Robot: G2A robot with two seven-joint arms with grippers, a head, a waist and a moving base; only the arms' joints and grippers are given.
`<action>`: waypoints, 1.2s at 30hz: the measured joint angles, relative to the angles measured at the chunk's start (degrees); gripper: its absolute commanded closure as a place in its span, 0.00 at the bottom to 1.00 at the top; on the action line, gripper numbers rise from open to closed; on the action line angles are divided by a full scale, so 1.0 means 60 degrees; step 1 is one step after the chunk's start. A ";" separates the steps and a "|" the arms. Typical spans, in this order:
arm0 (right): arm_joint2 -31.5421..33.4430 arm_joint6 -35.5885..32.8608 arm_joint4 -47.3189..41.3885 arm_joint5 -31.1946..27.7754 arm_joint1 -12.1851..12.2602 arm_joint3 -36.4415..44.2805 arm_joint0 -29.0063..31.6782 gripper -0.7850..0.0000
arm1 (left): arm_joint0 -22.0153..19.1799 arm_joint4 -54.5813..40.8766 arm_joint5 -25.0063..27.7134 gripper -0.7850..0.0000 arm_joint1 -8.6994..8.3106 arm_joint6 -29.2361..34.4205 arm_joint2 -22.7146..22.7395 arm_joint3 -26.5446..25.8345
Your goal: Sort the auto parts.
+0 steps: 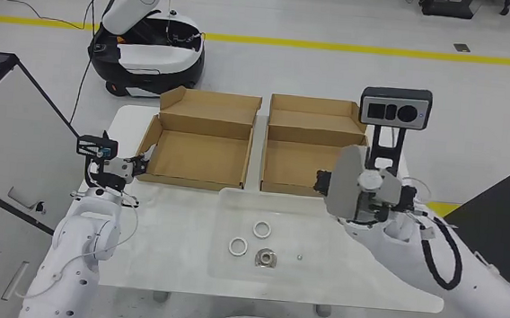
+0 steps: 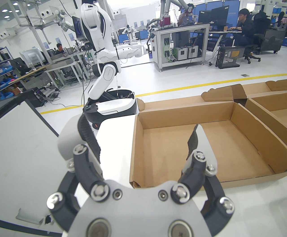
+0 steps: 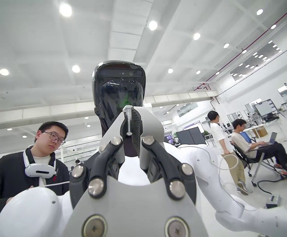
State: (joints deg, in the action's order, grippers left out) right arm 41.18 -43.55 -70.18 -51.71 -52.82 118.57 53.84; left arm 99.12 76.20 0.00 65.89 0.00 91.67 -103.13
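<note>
Clamping a threaded bolt [image 3: 128, 122] (right end effector [image 3: 131, 110])

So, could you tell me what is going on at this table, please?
Auto parts are being sorted. The right gripper is shut on a threaded bolt, held above the table. The left gripper hangs open at the edge of one cardboard box. Two rings and a metal part lie in the clear tray.

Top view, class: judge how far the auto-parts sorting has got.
Done: nothing visible; the left box and right box look bare. In hand: the right hand grips a threaded bolt. Left: two white rings and a metal part lie in the clear tray; the left hand is open.
</note>
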 measured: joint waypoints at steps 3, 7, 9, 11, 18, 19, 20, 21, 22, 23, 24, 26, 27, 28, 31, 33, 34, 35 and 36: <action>0.0135 -0.0189 0.0035 0.0130 -0.0074 -0.0084 0.0164 1.00 | 0.0000 0.0000 0.0000 0.00 0.0000 0.0000 0.0000 0.0000; 0.0416 -0.0288 0.0451 0.0500 -0.0121 -0.0250 0.0363 1.00 | 0.0000 0.0000 0.0000 0.00 0.0000 0.0000 0.0000 0.0000; 0.0591 -0.0246 0.0778 0.0788 -0.0129 -0.0306 0.0474 1.00 | 0.0000 0.0000 0.0000 0.00 0.0000 0.0000 0.0000 0.0000; 0.0778 -0.0186 0.1168 0.1147 -0.0130 -0.0331 0.0575 1.00 | 0.0000 0.0000 0.0000 0.00 0.0000 0.0000 0.0000 0.0000; 0.1382 -0.0075 0.2223 0.2095 -0.0121 -0.0280 0.0946 1.00 | 0.0000 0.0000 0.0000 0.00 0.0000 0.0000 0.0000 0.0000; 0.1443 -0.0088 0.2249 0.2135 -0.0128 -0.0258 0.0998 1.00 | 0.0000 0.0000 0.0000 0.00 0.0000 0.0000 0.0000 0.0000; 0.1521 -0.0120 0.2255 0.2167 -0.0139 -0.0234 0.1063 1.00 | 0.0000 0.0000 0.0000 0.00 0.0000 0.0000 0.0000 0.0000; 0.1578 -0.0149 0.2237 0.2175 -0.0148 -0.0219 0.1113 1.00 | 0.0000 0.0000 0.0000 0.00 0.0000 0.0000 0.0000 0.0000; 0.1630 -0.0183 0.2189 0.2167 -0.0159 -0.0201 0.1165 1.00 | 0.0000 0.0000 0.0000 0.00 0.0000 0.0000 0.0000 0.0000; 0.1690 -0.0247 0.2078 0.2116 -0.0178 -0.0168 0.1235 1.00 | 0.0000 0.0000 0.0000 0.00 0.0000 0.0000 0.0000 0.0000; 0.1726 -0.0313 0.1955 0.2046 -0.0196 -0.0135 0.1286 1.00 | 0.0000 0.0000 0.0000 0.00 0.0000 0.0000 0.0000 0.0000; 0.1794 -0.0532 0.1589 0.1803 -0.0249 -0.0065 0.1379 1.00 | 0.0000 0.0000 0.0000 0.00 0.0000 0.0000 0.0000 0.0000; 0.1821 -0.0653 0.1435 0.1692 -0.0274 -0.0053 0.1404 1.00 | 0.0000 0.0000 0.0000 0.00 0.0000 0.0000 0.0000 0.0000; 0.1844 -0.0771 0.1288 0.1595 -0.0299 -0.0051 0.1426 1.00 | 0.0000 0.0000 0.0000 0.00 0.0000 0.0000 0.0000 0.0000; 0.1878 -0.1144 0.0708 0.1281 -0.0406 -0.0033 0.1504 1.00 | 0.0000 0.0000 0.0000 0.00 0.0000 0.0000 0.0000 0.0000; 0.1879 -0.1324 0.0434 0.1173 -0.0468 -0.0049 0.1532 1.00 | 0.0000 0.0000 0.0000 0.00 0.0000 0.0000 0.0000 0.0000; 0.1880 -0.1405 0.0318 0.1135 -0.0499 -0.0066 0.1544 1.00 | 0.0000 0.0000 0.0000 0.00 0.0000 0.0000 0.0000 0.0000; 0.1883 -0.1495 0.0186 0.1101 -0.0540 -0.0095 0.1559 1.00 | 0.0000 0.0000 0.0000 0.00 0.0000 0.0000 0.0000 0.0000; 0.1887 -0.1552 0.0108 0.1088 -0.0569 -0.0118 0.1568 1.00 | 0.0000 0.0000 0.0000 0.00 0.0000 0.0000 0.0000 0.0000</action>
State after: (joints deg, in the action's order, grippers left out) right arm 52.50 -52.86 -69.53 -45.18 -56.23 117.86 63.25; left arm 99.12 76.20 0.00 65.89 0.00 91.67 -103.13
